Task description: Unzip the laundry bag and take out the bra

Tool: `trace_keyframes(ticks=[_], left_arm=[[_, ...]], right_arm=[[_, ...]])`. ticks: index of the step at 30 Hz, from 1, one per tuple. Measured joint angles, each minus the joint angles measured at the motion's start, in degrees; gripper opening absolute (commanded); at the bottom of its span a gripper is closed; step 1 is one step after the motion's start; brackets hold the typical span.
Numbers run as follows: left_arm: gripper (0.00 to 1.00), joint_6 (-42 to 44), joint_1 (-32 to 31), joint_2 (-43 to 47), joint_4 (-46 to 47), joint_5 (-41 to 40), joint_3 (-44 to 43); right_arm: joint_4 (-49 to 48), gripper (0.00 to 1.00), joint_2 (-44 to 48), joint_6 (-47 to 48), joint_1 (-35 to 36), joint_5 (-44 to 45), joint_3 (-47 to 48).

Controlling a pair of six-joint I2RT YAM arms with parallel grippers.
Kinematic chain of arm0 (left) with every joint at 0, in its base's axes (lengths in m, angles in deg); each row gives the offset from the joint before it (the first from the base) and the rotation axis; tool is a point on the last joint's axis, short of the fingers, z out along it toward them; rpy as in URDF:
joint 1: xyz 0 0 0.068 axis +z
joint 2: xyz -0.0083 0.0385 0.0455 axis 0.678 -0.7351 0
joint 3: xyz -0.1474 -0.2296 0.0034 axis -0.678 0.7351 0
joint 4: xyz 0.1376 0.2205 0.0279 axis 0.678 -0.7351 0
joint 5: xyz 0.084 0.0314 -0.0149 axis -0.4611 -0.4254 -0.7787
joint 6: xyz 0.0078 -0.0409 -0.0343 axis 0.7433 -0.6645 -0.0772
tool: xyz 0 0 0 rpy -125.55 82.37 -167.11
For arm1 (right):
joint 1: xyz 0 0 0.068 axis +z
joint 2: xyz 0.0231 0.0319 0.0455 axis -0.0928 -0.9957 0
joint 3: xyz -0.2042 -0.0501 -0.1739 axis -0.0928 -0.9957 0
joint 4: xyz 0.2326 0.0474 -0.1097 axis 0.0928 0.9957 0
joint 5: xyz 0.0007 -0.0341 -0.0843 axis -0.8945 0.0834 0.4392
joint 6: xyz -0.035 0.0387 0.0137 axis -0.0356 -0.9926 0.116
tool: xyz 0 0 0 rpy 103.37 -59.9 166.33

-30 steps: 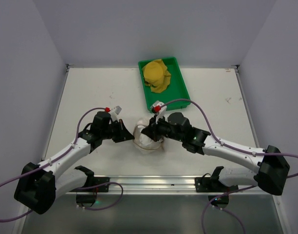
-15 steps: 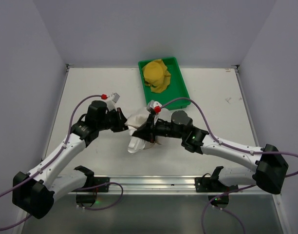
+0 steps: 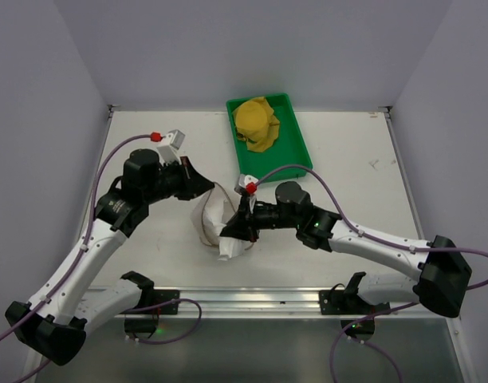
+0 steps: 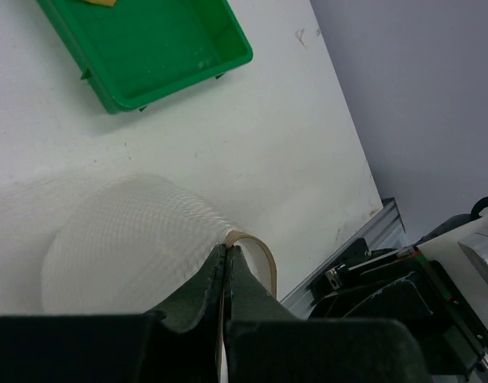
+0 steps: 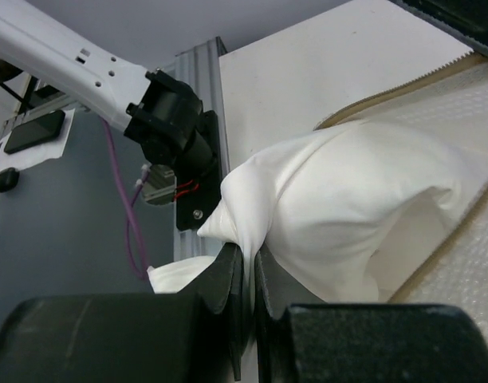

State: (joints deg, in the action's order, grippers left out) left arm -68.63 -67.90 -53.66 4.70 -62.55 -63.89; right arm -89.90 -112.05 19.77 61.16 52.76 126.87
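Note:
The white mesh laundry bag (image 3: 206, 212) hangs open at the table's middle. My left gripper (image 3: 206, 188) is shut on its tan-edged rim (image 4: 256, 243) and holds it off the table; the mesh body (image 4: 124, 235) shows at the lower left of the left wrist view. My right gripper (image 3: 231, 230) is shut on the white bra (image 3: 233, 244), a soft fold of fabric (image 5: 340, 199) pinched between its jaws. The bra lies partly outside the bag's zipper edge (image 5: 403, 89), with the mesh (image 5: 467, 112) behind it.
A green tray (image 3: 301, 142) holding a yellow cloth (image 3: 256, 124) stands at the back centre, just behind the right arm. It also shows in the left wrist view (image 4: 148, 48). A metal rail (image 3: 252, 299) runs along the near edge.
My left gripper has risen and moved back-left, lifting the bag's rim. My right gripper has moved left and toward the near edge, drawing the white bra out of the bag.

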Motion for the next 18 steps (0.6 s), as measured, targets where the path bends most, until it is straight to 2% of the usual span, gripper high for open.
trace_keyframes(ticks=[4, 12, 18], left_arm=[[0.00, -0.02, 0.00, -0.98, -0.22, 0.33, 1.03], [0.00, -0.24, 0.00, -2.36, 0.68, 0.66, 11.43], [0.00, -1.31, 0.00, -2.45, 2.43, 1.40, 17.40]], right_arm=[[0.59, 0.00, 1.40, 0.22, 0.00, -1.42, -0.37], [2.91, 0.00, 8.50, 0.20, 0.00, -1.14, 3.34], [3.06, 0.00, 14.34, 0.11, 0.02, 5.22, 8.55]])
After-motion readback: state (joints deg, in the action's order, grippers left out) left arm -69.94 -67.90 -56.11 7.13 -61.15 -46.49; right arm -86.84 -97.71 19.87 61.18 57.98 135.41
